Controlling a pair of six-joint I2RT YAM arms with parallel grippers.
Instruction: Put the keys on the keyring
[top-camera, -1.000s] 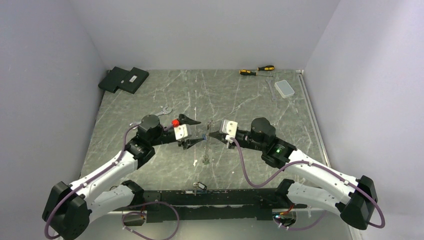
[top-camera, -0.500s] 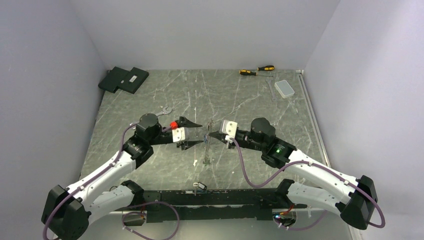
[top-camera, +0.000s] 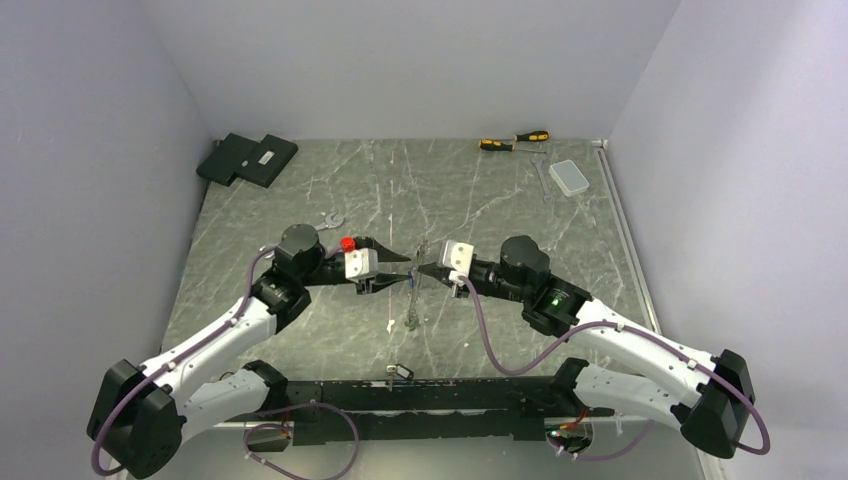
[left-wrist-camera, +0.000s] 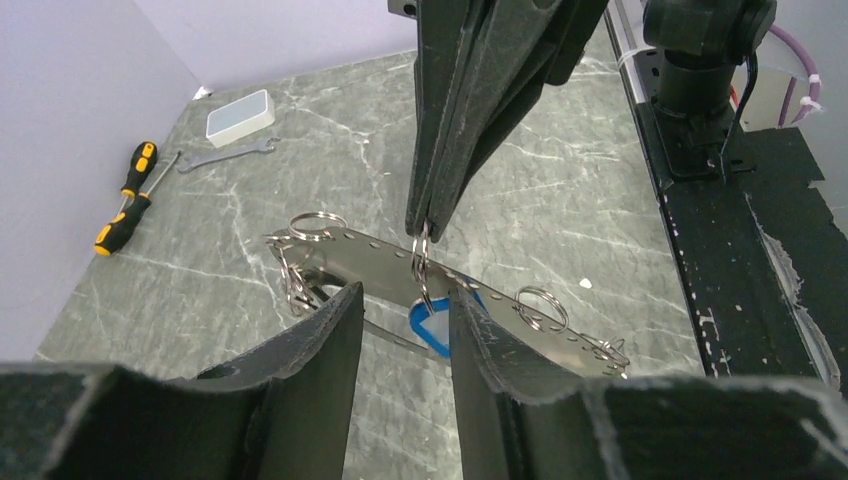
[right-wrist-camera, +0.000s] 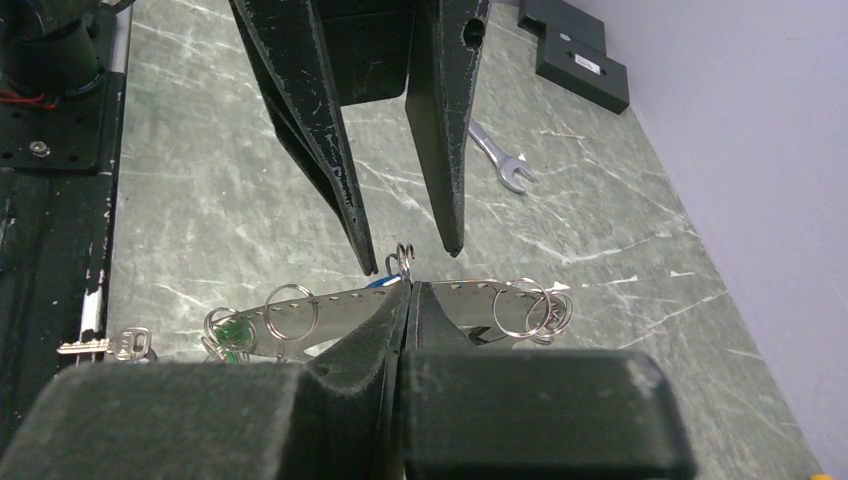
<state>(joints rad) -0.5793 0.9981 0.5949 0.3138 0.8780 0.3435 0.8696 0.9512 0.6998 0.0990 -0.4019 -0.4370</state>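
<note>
Finding: right gripper (right-wrist-camera: 408, 285) clamped on keyring (left-wrist-camera: 380, 262), held above the surface, centre frame. The left gripper (left-wrist-camera: 405, 292) stands apart, flanking blue key (left-wrist-camera: 430, 328). The green key (right-wrist-camera: 230, 330) appears already hung; blue key's attachment unconfirmed.

Two arms meeting over the grey marbled desk (top-camera: 480, 205), left gripper (top-camera: 403, 270) and right gripper (top-camera: 422, 270) nearly tip to tip, silvery keyring (top-camera: 411, 303) dangling below them, screwdrivers (top-camera: 513, 141) along the far edge

A robotics lab test cell: two robot arms (top-camera: 215, 345) (top-camera: 620, 340) bolted to a marble-patterned bench (top-camera: 480, 200) boxed in by plain pale walls (top-camera: 400, 60), with screwdrivers (top-camera: 530, 136) and a wrench (top-camera: 331, 220) lying about.
</note>
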